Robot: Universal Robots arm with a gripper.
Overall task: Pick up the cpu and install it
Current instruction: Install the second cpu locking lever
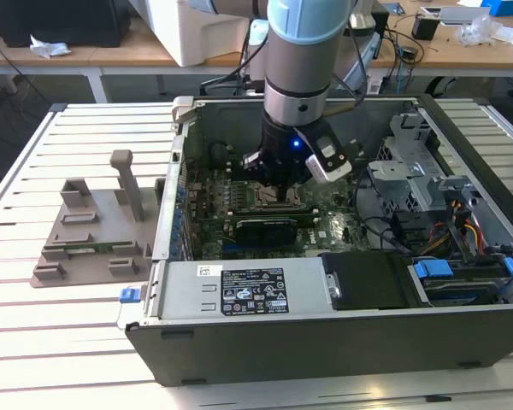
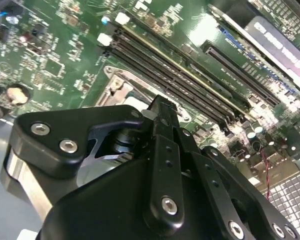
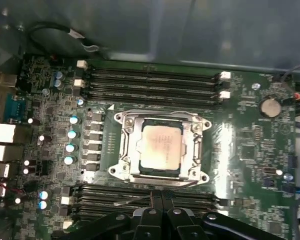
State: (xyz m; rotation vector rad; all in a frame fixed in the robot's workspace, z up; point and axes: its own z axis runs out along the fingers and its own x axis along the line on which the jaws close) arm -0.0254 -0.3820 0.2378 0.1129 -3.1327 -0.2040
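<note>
**The cpu sits in its socket, with the gripper just above**

The cpu (image 3: 161, 148) lies flat inside the metal socket frame (image 3: 162, 145) near the middle of the motherboard (image 3: 240, 145), its pale silver top facing up and its edges squared to the frame opening. We see memory slots (image 3: 150, 82) running along one long side of the socket and more slots along the opposite side, close to where the gripper (image 3: 162, 212) enters the first wrist view. In the exterior view the arm reaches down into the open computer case (image 1: 325, 342), which lies on its side on the slatted table (image 1: 34, 342), and the gripper (image 1: 284, 175) hangs low over the board's centre.

The fingers are together; we see nothing held between them, and the chip appears to rest on its own.

We judge that the placing step is finished or nearly so: the chip looks seated, not tilted. The frame around it seems to lie open at the window, and whether a retention lever is latched we cannot make out. The grey parts holder (image 1: 94, 231) stands on the table beyond the case's wall, at the exterior view's left, well apart from the work.
</note>
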